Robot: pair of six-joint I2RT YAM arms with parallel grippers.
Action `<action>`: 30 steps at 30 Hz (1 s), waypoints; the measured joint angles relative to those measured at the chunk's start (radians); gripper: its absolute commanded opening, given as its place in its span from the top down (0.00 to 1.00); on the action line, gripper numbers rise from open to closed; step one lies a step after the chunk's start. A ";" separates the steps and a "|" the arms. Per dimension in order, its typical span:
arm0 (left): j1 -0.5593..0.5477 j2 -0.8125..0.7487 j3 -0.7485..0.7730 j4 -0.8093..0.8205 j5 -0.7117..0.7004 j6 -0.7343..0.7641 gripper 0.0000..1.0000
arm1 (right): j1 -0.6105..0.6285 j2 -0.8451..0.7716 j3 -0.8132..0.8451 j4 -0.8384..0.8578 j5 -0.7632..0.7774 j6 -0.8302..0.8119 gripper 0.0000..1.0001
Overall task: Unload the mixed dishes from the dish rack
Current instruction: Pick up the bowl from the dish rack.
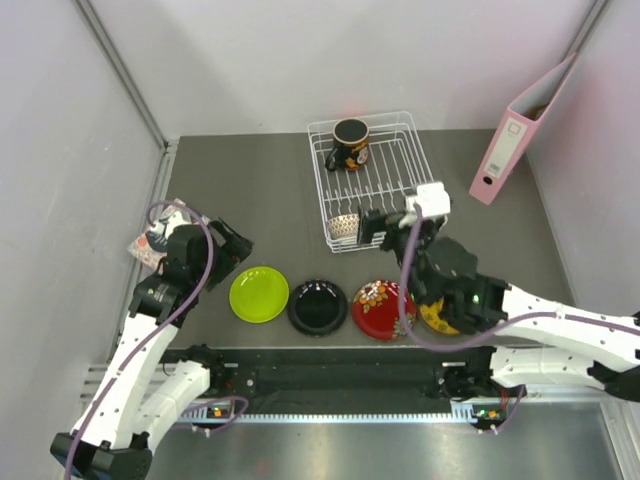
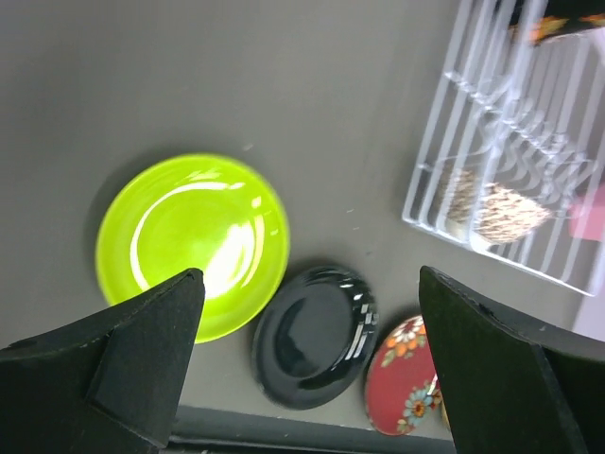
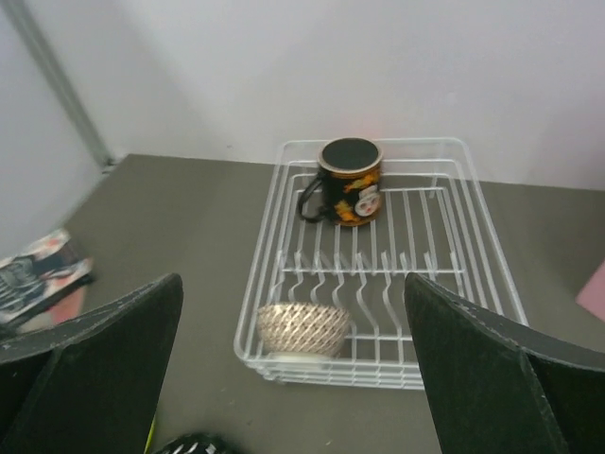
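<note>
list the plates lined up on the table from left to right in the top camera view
lime green plate → glossy black plate → red floral plate → yellow patterned plate, mostly hidden

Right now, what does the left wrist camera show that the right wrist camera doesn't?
Only the left wrist view: the red floral plate, plus the lime green plate and black plate in full, side by side on the table; the right wrist view catches at most slivers of those two at its bottom edge. Only the right wrist view: the dark mug in full at the far end of the dish rack, and a magazine on the table to the left. Both: the dish rack's near corner holding the beige lattice bowl.
</note>
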 measured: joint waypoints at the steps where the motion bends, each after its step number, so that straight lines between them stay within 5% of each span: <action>1: 0.000 0.010 0.022 0.010 0.006 0.018 0.01 | -0.064 0.032 0.034 -0.057 -0.037 0.051 0.00; 7: -0.006 0.108 0.043 0.107 0.101 0.095 0.01 | -0.426 0.206 0.161 -0.290 -0.355 0.321 0.00; 13: -0.135 0.284 0.083 0.200 0.111 0.148 0.01 | -0.616 0.391 0.251 -0.388 -0.633 0.494 0.00; 18: -0.236 0.416 0.190 0.262 0.059 0.199 0.01 | -0.647 0.499 0.368 -0.419 -0.689 0.514 0.00; 30: -0.240 0.805 0.531 0.438 0.073 0.397 0.02 | -0.672 0.547 0.412 -0.393 -0.683 0.524 0.00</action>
